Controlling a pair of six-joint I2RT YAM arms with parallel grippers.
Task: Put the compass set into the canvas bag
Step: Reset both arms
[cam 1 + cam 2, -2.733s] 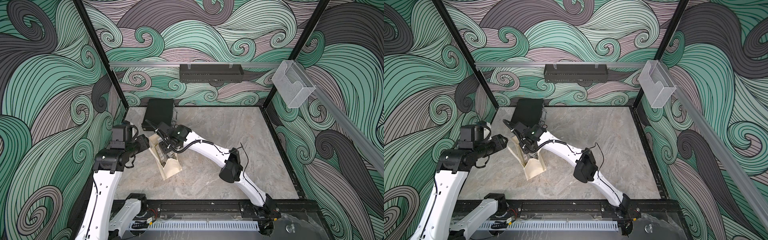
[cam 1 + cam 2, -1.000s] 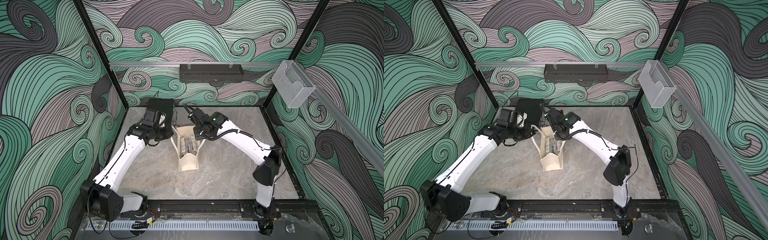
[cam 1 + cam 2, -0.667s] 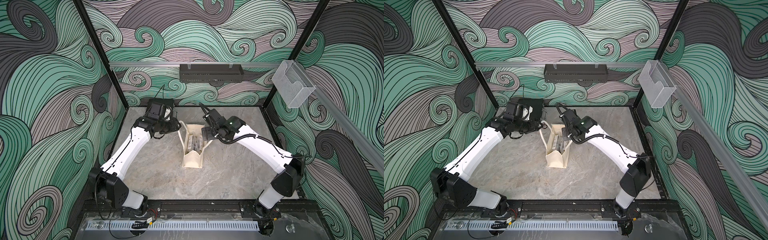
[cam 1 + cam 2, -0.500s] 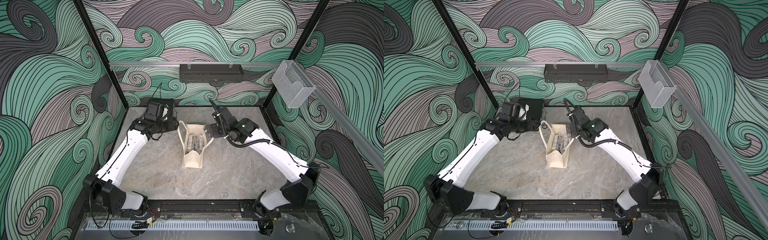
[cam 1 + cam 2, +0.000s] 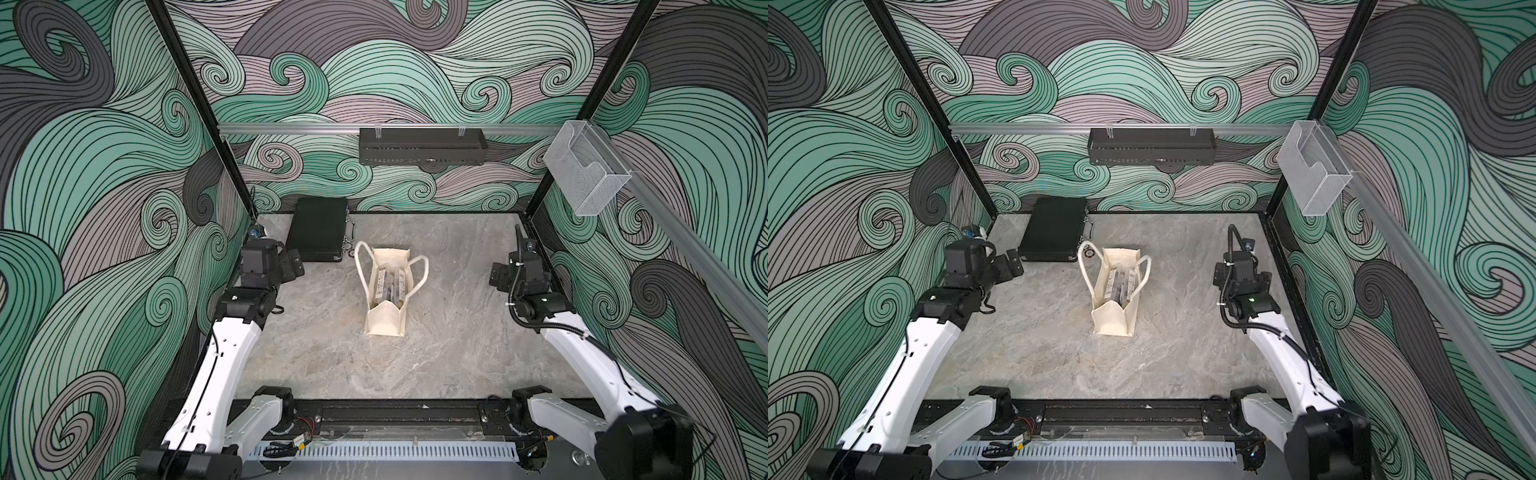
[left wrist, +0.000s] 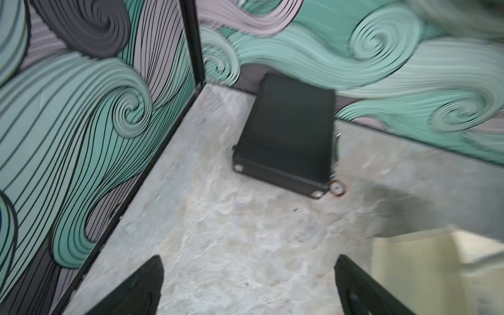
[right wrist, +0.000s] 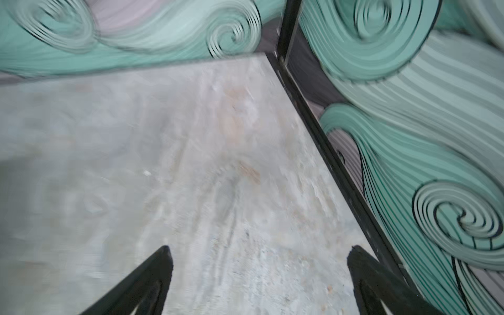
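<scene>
On grey stone-look table (image 5: 457, 353), small cream-white cloth tote (image 5: 385, 320) stands upright, handles flopped outward; compass set (image 5: 390, 286), dark packs w/ white labels, sits inside it. Left hand (image 5: 294, 266) & right hand (image 5: 498, 277) hang well apart from tote, one each side, jaws spread wide, gripping nothing. Flat black hard case (image 5: 320, 235) lies behind-left of tote, near its handle. Bare table runs from tote's front & right to the edges.
</scene>
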